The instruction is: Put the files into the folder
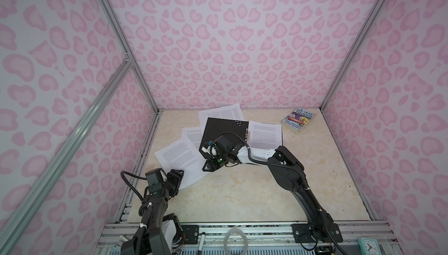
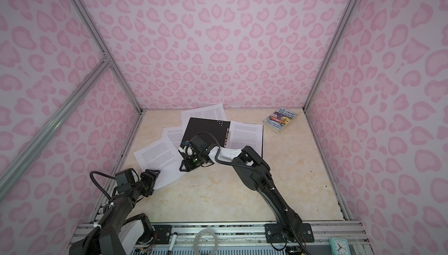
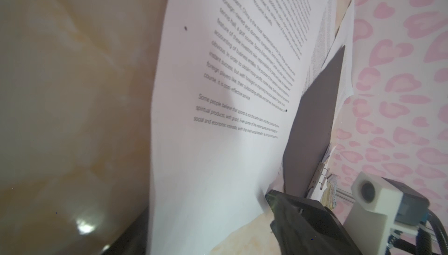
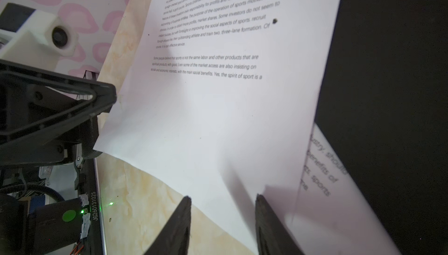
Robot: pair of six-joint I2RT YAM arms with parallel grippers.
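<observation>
The folder (image 1: 223,132) (image 2: 206,130) lies open at the back middle, black inside up, with its metal clip (image 1: 247,133) at the spine. One of the files (image 1: 265,135) rests on its right half. Others stick out behind it (image 1: 220,114) and to its left (image 1: 191,135). The nearest sheet (image 1: 179,159) (image 3: 218,144) (image 4: 206,120) bows up off the table. My left gripper (image 1: 178,172) (image 3: 207,202) is open with that sheet's near left corner between its jaws. My right gripper (image 1: 207,166) (image 4: 221,196) is open over the sheet's near right edge.
A colourful paperback book (image 1: 299,120) lies at the back right. Pink patterned walls close in the marble table (image 1: 242,193) on three sides. A metal rail (image 1: 242,229) runs along the front, with a tape ring (image 1: 235,240) and a small clock (image 1: 368,245).
</observation>
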